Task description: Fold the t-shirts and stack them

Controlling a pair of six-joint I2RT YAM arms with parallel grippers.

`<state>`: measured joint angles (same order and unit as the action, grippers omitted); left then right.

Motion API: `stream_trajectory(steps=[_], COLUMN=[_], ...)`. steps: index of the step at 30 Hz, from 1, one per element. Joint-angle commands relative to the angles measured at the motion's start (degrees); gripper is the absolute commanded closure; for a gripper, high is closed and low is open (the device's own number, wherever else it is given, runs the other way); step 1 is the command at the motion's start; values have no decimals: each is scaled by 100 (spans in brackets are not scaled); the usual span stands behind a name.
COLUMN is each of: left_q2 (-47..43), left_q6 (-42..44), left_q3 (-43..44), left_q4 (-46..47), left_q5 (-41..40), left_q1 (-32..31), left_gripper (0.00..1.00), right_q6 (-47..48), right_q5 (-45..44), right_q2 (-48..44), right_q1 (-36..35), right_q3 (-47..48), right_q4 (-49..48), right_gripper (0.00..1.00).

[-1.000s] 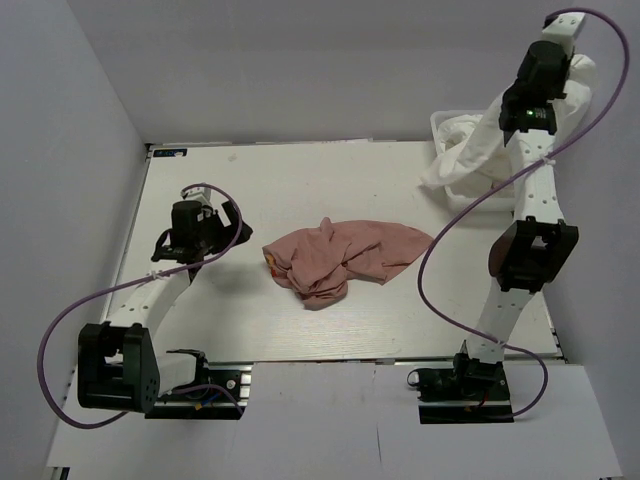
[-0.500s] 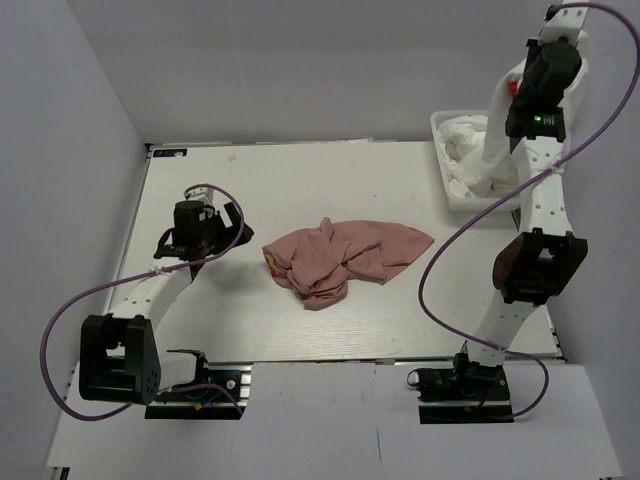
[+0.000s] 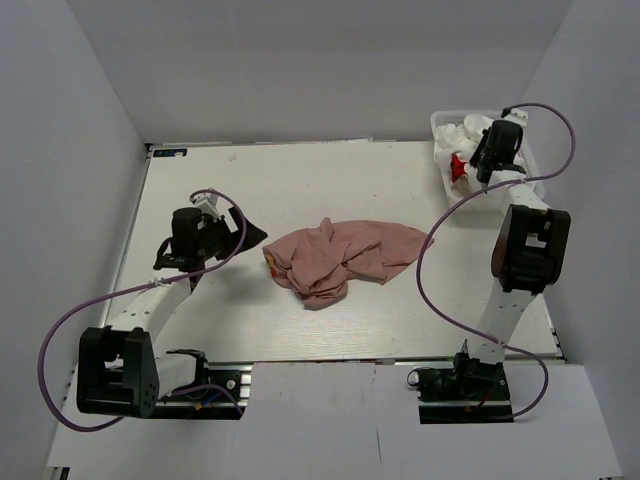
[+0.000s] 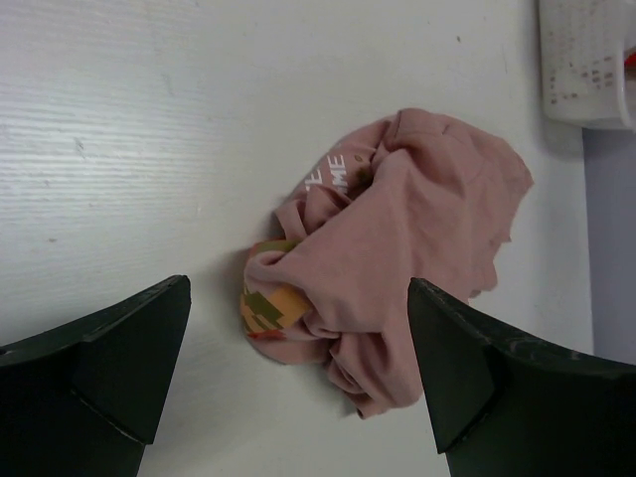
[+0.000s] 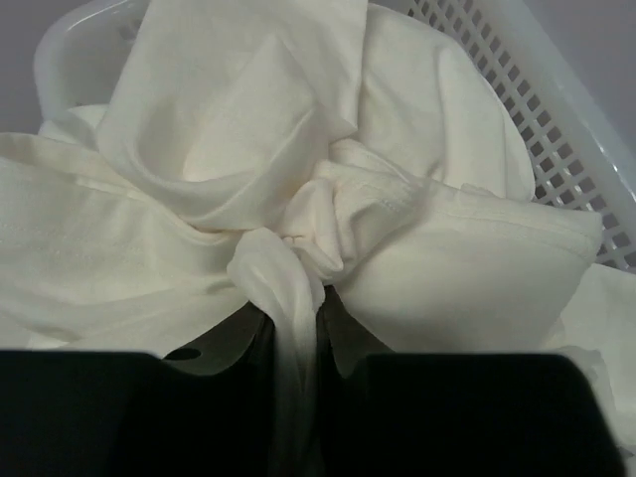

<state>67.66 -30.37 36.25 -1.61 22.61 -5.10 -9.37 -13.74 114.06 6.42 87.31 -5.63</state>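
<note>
Left gripper (image 4: 298, 290) hangs with its jaws spread wide over the bench (image 3: 300, 180), holding nothing, just left of the dusty-pink t-shirt (image 3: 345, 258). That shirt lies crumpled near the middle of the bench, a colourful print and white lettering showing in its folds. At the far right corner sits the white lattice basket (image 5: 556, 129), with white t-shirts (image 5: 199, 199) heaped inside. Right gripper (image 5: 293, 343) is down in the basket, pinched shut on 1 twisted fold of that white cloth. A red patch (image 3: 458, 167) shows among the white shirts, just beside the right gripper in the overhead view.
</note>
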Motion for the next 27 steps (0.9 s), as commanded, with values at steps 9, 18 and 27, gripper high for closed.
stream_trajectory(steps=[9, 18, 27], left_q2=[-78, 844, 1987], left_q6=[-417, -470, -619], left_q3=[-320, -303, 39], left_q4=[20, 704, 1409], left_q5=[77, 595, 1281], left_q1=[-35, -87, -271], left_gripper=[0, 5, 44], right_q6=[-1217, -1304, -1251], right_q5=[1312, 2313, 2165], right_q2=[-2754, -4400, -3374], right_q1=[27, -902, -2521], right_q3=[-1538, -2963, -3695], right_q4=[-298, -26, 202], right_gripper=[10, 10, 10])
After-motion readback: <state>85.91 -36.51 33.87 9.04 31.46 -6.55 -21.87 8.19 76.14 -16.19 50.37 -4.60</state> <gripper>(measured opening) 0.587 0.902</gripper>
